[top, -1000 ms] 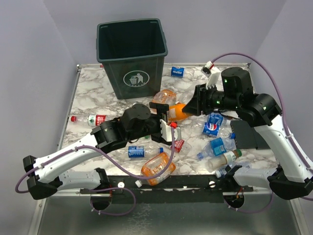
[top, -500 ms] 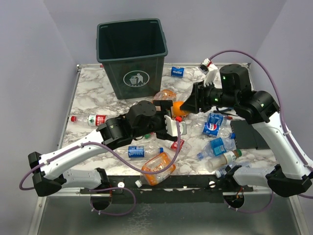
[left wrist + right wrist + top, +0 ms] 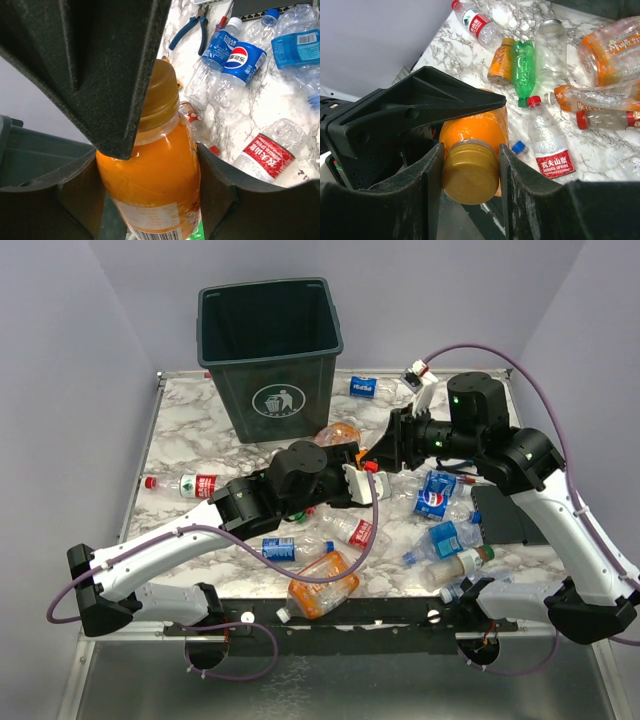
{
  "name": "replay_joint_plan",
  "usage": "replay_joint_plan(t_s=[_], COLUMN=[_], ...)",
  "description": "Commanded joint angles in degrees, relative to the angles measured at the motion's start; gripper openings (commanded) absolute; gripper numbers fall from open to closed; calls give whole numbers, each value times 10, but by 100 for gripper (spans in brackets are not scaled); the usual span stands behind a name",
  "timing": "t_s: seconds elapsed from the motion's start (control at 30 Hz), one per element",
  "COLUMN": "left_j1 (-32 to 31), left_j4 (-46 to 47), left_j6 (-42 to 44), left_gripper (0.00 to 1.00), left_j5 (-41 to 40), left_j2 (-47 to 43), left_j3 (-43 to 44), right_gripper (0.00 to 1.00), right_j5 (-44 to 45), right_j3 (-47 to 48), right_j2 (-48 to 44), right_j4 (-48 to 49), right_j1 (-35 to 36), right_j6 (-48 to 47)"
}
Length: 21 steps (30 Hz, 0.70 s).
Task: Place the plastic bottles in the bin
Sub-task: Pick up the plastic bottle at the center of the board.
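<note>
We see one bin (image 3: pixel 240 390), dark green, standing at the far side of the marble surface (image 3: pixel 190 440), left of centre. Two arms meet just right of it and a little nearer, on one orange bottle (image 3: pixel 155 185) held up off the surface, its cap toward the right arm.

The right fingers (image 3: pixel 530 200) are drawn in narrow on the gold cap, one on each side, both touching it. The left fingers (image 3: pixel 220 200) stand about half open around the body, one on each side, and both seem to press against it. So both arms have hold of this one bottle.

In the right wrist view we count at least eight more bottles lying on the surface, among them:
- one green bottle (image 3: pixel 524 65)
- two red-labelled bottles (image 3: pixel 551 160), well apart
- one clear bottle (image 3: pixel 550 45) with no label showing
- one large orange-labelled bottle (image 3: pixel 612 50) at the picture's edge
- two slim bottles, one red-capped, near each other

One small orange cylinder (image 3: pixel 500 62) lies just beside the green bottle.

In the left wrist view we count three blue-labelled bottles (image 3: pixel 242 57) close together. One pair of pliers (image 3: pixel 184 34) with blue handles lies near them.
</note>
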Motion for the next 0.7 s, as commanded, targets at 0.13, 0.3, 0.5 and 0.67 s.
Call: replay_joint_plan(t_s=[0.13, 0.3, 0.5, 0.67], left_j1=[-2, -2, 29, 202], left_j4=[44, 159, 347, 315], left_j6=[-2, 8, 2, -210], left_gripper=[46, 53, 56, 49], left_j5=[-29, -121, -276, -219], left_j2=[-20, -40, -11, 83], left_j3=[-9, -39, -20, 133], right_gripper=[63, 100, 100, 100], right_j5=[-15, 88, 281, 377], right_j3=[11, 27, -118, -259], right_j2=[-27, -74, -227, -319], right_j4=[35, 33, 165, 228], right_j1=[4, 3, 4, 4], right_j6=[2, -8, -6, 5])
